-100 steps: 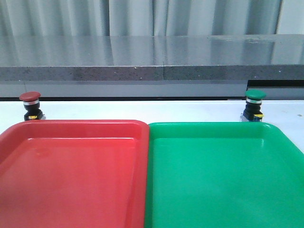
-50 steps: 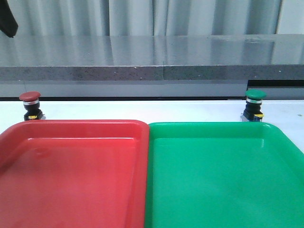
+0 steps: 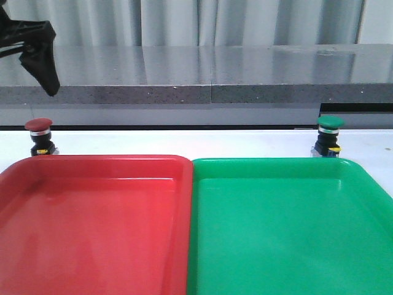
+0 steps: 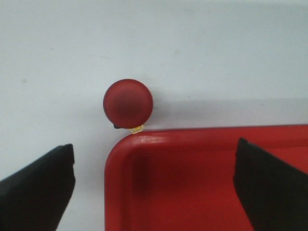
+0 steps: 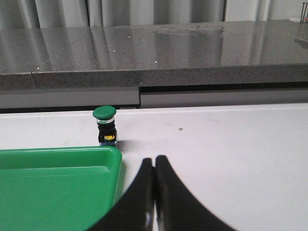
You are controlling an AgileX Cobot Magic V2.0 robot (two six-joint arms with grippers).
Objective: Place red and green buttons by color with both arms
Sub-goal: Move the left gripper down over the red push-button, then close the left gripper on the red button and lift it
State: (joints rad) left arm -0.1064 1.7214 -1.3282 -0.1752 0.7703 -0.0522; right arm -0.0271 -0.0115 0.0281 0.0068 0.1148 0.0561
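Note:
The red button (image 3: pixel 38 135) stands on the white table behind the red tray's far left corner. It also shows from above in the left wrist view (image 4: pixel 128 100), touching the tray's corner rim. My left gripper (image 3: pixel 43 61) hangs above it, wide open and empty (image 4: pixel 154 147). The green button (image 3: pixel 329 134) stands behind the green tray's far right corner and also shows in the right wrist view (image 5: pixel 105 124). My right gripper (image 5: pixel 154 162) is shut and empty, low over the table beside the green tray, short of the green button. It is out of the front view.
The red tray (image 3: pixel 98 165) and the green tray (image 3: pixel 270 165) lie side by side and touching, filling the near table. A grey stone ledge (image 3: pixel 209 92) runs along the back behind the buttons, with curtains above.
My left gripper has come down and rightward into the front view at the top left, closer above the red button. The buttons and trays have not moved.

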